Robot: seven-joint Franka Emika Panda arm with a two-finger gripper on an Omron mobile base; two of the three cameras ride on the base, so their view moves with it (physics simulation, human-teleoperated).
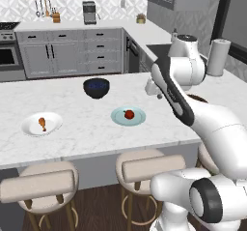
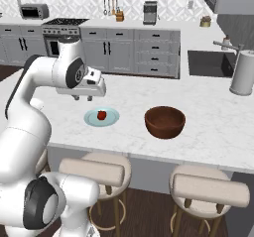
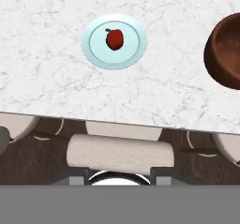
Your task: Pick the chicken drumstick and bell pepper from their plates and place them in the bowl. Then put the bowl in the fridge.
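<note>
Our gripper (image 2: 83, 98) hangs above the counter (image 2: 208, 117), and we cannot tell if it is open. The bell pepper (image 2: 101, 115) sits on its blue plate (image 2: 112, 118) near the front edge.

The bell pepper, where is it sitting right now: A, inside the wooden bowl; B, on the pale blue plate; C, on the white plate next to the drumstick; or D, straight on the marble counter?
B: the bell pepper sits near the middle of the pale blue plate, apart from the wooden bowl, while the chicken drumstick lies alone on the white plate.
</note>
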